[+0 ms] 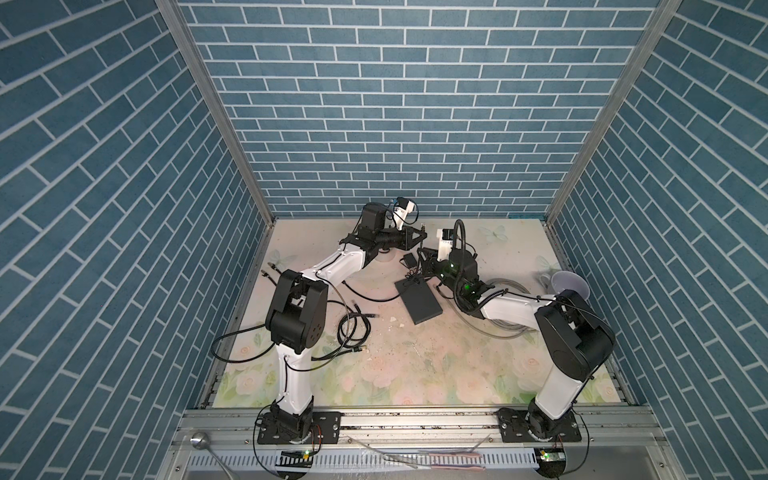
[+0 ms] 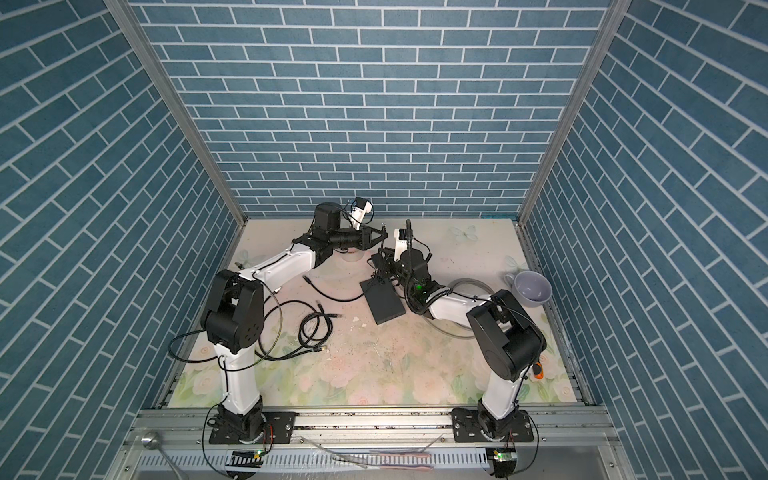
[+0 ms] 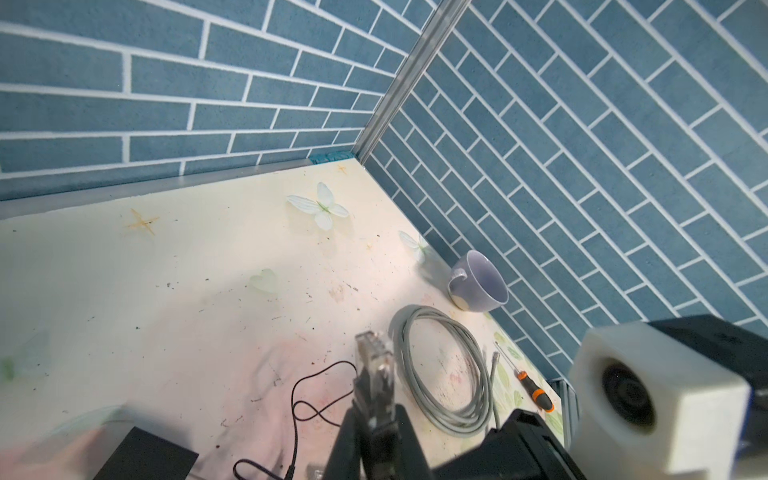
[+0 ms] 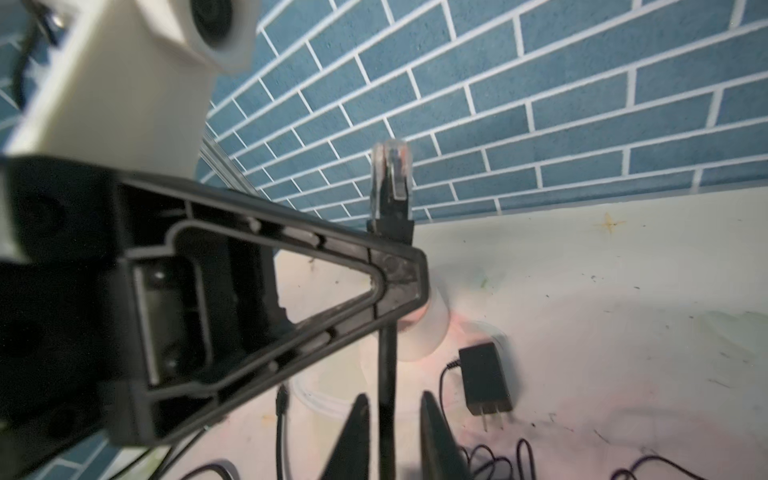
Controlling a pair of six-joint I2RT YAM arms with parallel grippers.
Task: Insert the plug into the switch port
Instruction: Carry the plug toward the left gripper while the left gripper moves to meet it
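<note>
Switch [image 1: 417,301] lies flat on the flowered table [image 1: 415,365] between the two arms in both top views. Left gripper [image 3: 376,419] is raised beyond the switch's far end, its jaws clamped on the black boot of the clear plug [image 3: 374,353], which is well apart from the switch. Right gripper [image 4: 393,397] sits close beneath, fingers parted on either side of the black cable [image 4: 387,365], not pinching it.

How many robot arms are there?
2. The left arm stands on the left of the table, the right arm on the right; both reach toward the back middle. None seems hidden.
</note>
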